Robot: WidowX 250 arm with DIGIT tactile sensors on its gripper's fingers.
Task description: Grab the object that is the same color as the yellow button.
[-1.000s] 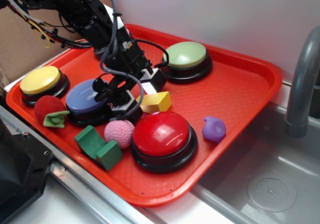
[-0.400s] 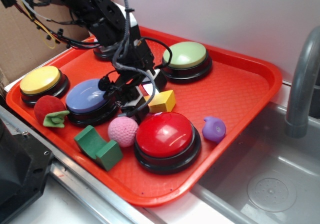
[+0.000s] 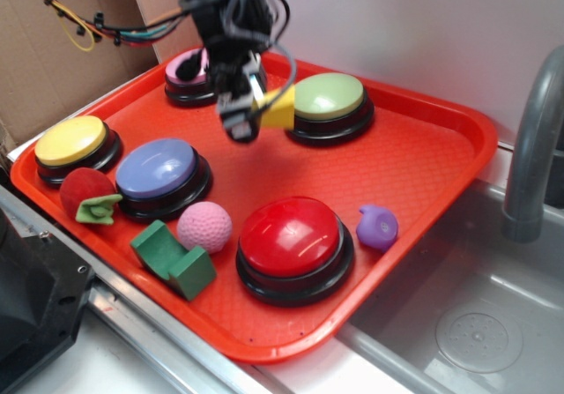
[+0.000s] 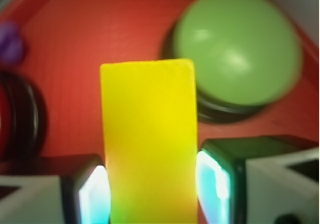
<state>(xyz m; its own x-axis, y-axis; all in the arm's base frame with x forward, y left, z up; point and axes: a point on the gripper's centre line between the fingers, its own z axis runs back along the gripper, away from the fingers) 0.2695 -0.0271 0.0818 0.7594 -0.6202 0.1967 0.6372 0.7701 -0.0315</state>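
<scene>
Exterior view shows the gripper (image 3: 249, 112) raised above the far part of the red tray (image 3: 423, 160), its fingers clamped on the yellow block (image 3: 277, 109), which hangs clear of the tray surface just left of the green button (image 3: 328, 97). Wrist view confirms the hold: both pads (image 4: 95, 194) press against the block's (image 4: 148, 144) sides, with the green button (image 4: 235, 48) beyond it to the right. Behind the gripper, at the far left of the tray, sits a pink button (image 3: 187, 70). The yellow button (image 3: 70, 140) rests at the tray's left edge, well apart from the block. Also on the tray are a blue button (image 3: 159, 169), a red ball (image 3: 84, 189) with a green piece (image 3: 99, 209), a green block (image 3: 172, 260), a pink ball (image 3: 204, 226), a red button (image 3: 289, 237) and a purple object (image 3: 377, 226).
</scene>
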